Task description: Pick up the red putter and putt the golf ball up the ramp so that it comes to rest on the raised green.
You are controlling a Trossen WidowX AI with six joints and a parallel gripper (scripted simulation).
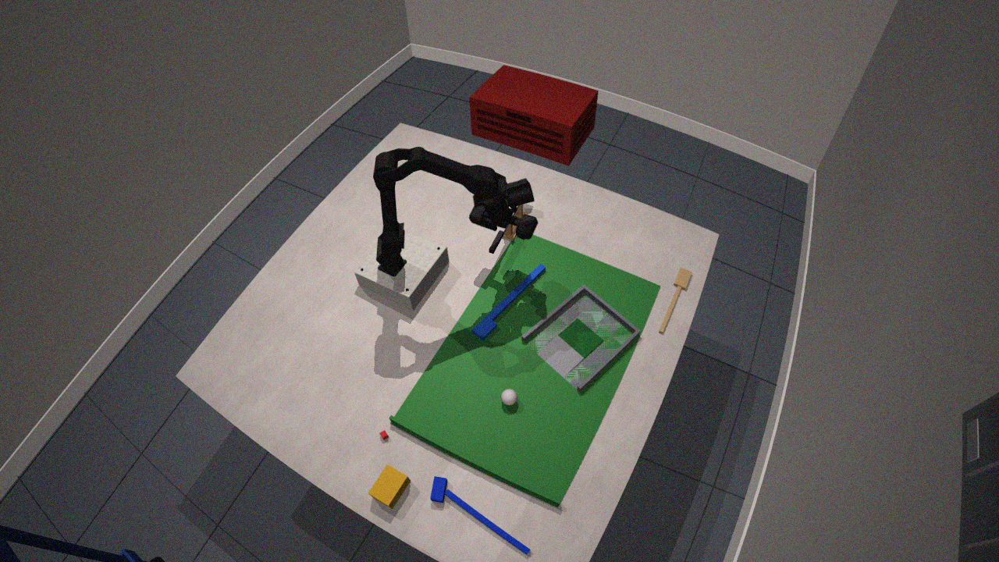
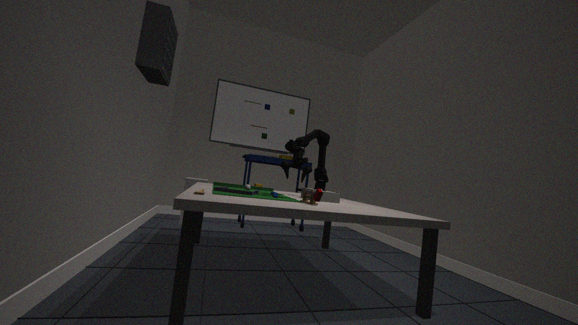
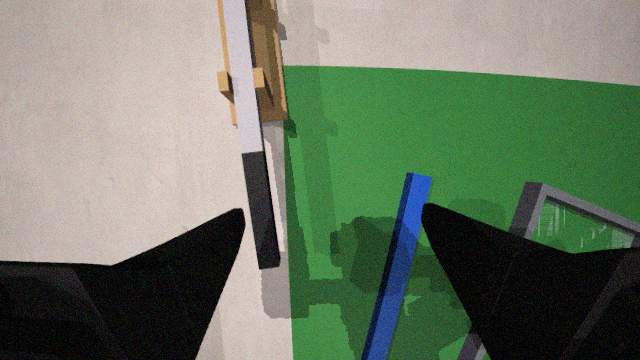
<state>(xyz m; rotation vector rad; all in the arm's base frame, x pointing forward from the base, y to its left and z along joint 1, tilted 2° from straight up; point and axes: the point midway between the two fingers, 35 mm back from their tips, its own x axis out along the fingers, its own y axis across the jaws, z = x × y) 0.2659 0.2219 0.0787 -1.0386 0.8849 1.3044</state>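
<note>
Spreading wide and gripping nothing, the gripper point(image 3: 332, 220) is hanging above the red putter point(image 3: 249, 100), which is lying on its wooden stand point(image 3: 267, 60) in the wrist view's upper left. Further off, lower centre in the top view, the golf ball point(image 1: 508, 396) is sitting unputted; everything is remaining undone.

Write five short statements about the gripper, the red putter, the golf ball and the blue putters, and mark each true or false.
1. The gripper is open and holds nothing. True.
2. The red putter lies flat on the green mat. False: it rests on a wooden stand beside the mat.
3. The golf ball sits on the mat. True.
4. The ball rests on the raised green. False: it is off it.
5. One blue putter lies on the mat. True.
</note>
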